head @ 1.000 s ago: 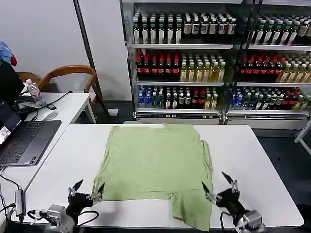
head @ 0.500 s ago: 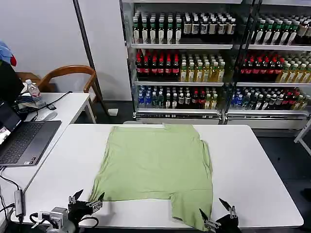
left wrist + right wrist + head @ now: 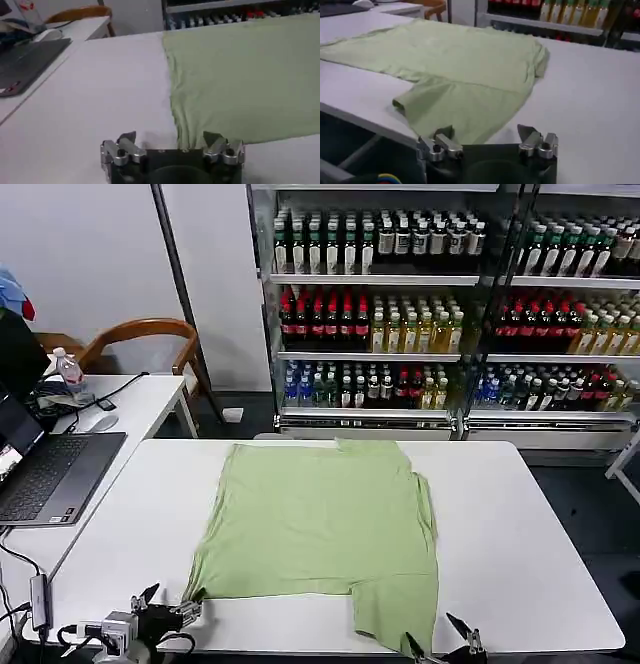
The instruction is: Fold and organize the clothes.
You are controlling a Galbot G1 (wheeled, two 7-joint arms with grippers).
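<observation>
White table: one green shirt; two tools, left tool, right tool, open

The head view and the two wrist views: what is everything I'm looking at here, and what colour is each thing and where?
shirt: one, light green, spread flat on the middle of the table, a flap reaching the near edge.
table: one, white, directly ahead.
side desk: one, white, far left.
laptop: one, dark grey, open on the side desk.
water bottle: one, clear, on the side desk.
chair: one, brown wood, behind the side desk.
drink shelves: rows of bottles, many colours, behind the table.
left gripper: open, at the shirt's near left corner.
right gripper: open, at the near edge by the flap.
</observation>
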